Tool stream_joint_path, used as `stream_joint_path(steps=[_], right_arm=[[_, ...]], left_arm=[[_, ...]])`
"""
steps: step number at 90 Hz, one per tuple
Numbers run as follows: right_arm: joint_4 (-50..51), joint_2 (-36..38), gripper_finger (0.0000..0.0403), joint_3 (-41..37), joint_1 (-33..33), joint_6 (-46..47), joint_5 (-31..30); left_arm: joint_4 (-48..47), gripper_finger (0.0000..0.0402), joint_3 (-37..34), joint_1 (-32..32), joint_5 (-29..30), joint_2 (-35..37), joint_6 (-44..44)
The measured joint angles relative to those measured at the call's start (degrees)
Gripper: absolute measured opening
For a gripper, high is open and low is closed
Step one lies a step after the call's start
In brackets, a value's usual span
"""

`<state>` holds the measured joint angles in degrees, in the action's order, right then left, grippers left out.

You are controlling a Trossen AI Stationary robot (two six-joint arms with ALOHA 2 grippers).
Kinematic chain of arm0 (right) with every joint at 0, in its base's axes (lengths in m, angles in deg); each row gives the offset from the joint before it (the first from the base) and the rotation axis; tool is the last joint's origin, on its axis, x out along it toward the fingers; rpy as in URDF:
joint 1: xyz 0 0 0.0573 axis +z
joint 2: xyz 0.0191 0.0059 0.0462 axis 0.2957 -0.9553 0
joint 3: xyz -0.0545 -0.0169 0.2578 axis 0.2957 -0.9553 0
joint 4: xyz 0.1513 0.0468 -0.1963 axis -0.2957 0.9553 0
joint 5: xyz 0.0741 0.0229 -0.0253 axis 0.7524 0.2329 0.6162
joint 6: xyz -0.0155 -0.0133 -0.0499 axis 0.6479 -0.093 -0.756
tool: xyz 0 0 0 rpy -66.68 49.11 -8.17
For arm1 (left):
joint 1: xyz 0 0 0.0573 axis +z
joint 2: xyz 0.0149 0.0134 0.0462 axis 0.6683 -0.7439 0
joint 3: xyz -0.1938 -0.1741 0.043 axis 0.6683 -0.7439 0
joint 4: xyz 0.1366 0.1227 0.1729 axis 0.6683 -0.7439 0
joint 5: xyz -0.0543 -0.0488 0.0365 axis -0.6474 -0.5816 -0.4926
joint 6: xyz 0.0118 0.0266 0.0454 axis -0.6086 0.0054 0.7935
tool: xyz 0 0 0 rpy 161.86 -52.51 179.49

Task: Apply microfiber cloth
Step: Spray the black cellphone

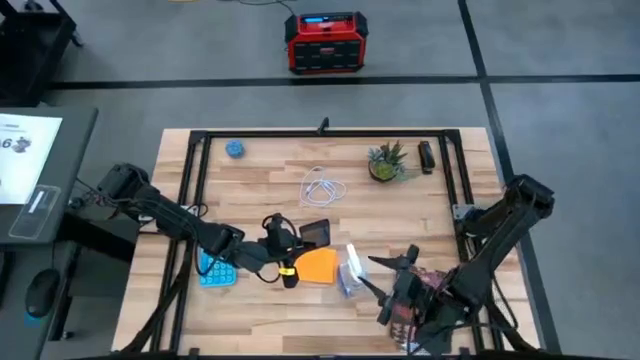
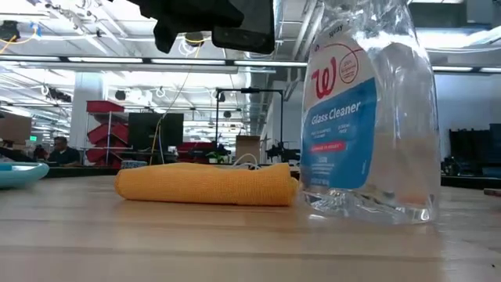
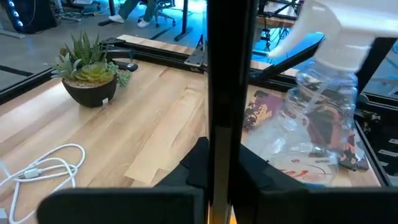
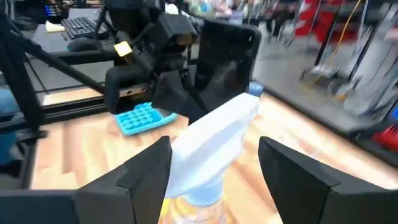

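Currently the left gripper (image 1: pixel 300 237) is clenched edge-on around a black rectangular smartphone (image 1: pixel 315 232) above the folded orange-yellow microfiber cloth (image 1: pixel 318 267) on the wooden desk (image 1: pixel 280 170), so that thin grip might slip during wiping.

Glass cleaner bottle (image 2: pixel 368 110), blue ice cube tray (image 1: pixel 215 269), potted plant (image 1: pixel 385 163), white cable (image 1: pixel 322 187).

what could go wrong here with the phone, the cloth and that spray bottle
The left gripper holds the smartphone edge-on above the microfiber cloth; a slip could drop it onto the table. The glass cleaner bottle stands right beside the cloth, just in front of the right gripper's open fingers, so a nudge might topple it.
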<state>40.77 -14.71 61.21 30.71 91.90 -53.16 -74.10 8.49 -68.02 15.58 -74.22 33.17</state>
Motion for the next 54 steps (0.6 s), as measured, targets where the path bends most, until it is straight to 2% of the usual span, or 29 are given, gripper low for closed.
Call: stream_joint_path(steps=[17,54], right_arm=[[-2.74,-0.61,0.0219,0.62,-0.4,-6.82,4.35],[-2.33,-0.85,0.0215,1.83,-5.63,-4.43,5.03]], left_arm=[[0.0,0.0015,0.0,0.02,0.03,0.0,0.04],[0.06,0.0015,-0.01,-0.11,0.02,0.0,0.08]])
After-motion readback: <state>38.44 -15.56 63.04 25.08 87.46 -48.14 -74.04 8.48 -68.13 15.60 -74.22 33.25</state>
